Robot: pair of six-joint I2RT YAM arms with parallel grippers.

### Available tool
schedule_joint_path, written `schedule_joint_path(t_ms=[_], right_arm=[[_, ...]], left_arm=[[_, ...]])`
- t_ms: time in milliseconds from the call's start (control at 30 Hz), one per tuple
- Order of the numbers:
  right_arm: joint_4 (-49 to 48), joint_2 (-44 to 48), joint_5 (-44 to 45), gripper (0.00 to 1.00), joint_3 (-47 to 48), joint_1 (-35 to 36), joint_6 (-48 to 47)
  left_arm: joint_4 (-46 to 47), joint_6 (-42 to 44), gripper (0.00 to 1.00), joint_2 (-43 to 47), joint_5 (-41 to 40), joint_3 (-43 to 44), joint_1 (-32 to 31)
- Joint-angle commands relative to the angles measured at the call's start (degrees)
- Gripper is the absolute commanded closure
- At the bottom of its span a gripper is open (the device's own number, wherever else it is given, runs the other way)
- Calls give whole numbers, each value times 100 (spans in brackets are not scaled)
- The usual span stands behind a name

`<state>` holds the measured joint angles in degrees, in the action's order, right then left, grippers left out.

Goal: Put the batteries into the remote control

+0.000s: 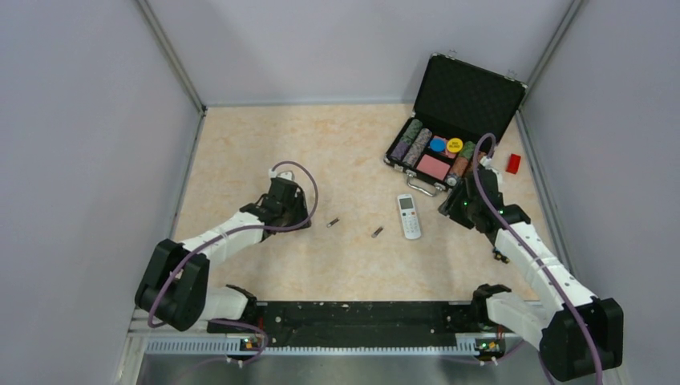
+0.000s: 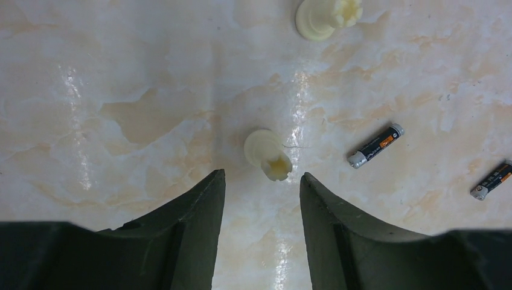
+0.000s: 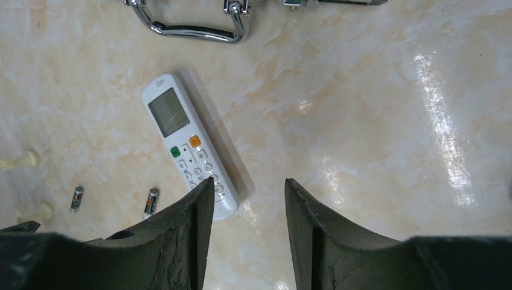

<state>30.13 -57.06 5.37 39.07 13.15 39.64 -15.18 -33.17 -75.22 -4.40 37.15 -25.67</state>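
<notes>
The white remote control lies face up near the table's middle right, its screen end toward the case; the right wrist view shows it too. Two dark batteries lie apart on the table to its left. My left gripper stands open left of the batteries, with nothing between its fingers. A cream peg lies just ahead of the left gripper. My right gripper hangs open just right of the remote, empty.
An open black case of poker chips stands at the back right, its chrome handle toward the remote. A red block sits beside it. Another peg lies farther off. Grey walls close three sides.
</notes>
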Motion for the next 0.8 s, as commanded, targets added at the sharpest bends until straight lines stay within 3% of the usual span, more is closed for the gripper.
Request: schedule_joint_path(t_ms=[0, 200, 333, 567, 767], right_arm=[[-43, -65, -167, 54, -37, 117, 45], [-42, -90, -126, 54, -75, 113, 85], [-59, -137, -98, 54, -92, 112, 106], [-75, -186, -78, 55, -140, 117, 181], [-64, -136, -66, 55, -187, 118, 248]], left_arm=[[446, -133, 46, -98, -28, -54, -51], [517, -173, 49, 93, 57, -422, -208], [729, -345, 64, 70, -5, -583, -343], [1073, -742, 80, -403, -896, -542, -511], [1024, -924, 85, -941, -1586, -308, -544]])
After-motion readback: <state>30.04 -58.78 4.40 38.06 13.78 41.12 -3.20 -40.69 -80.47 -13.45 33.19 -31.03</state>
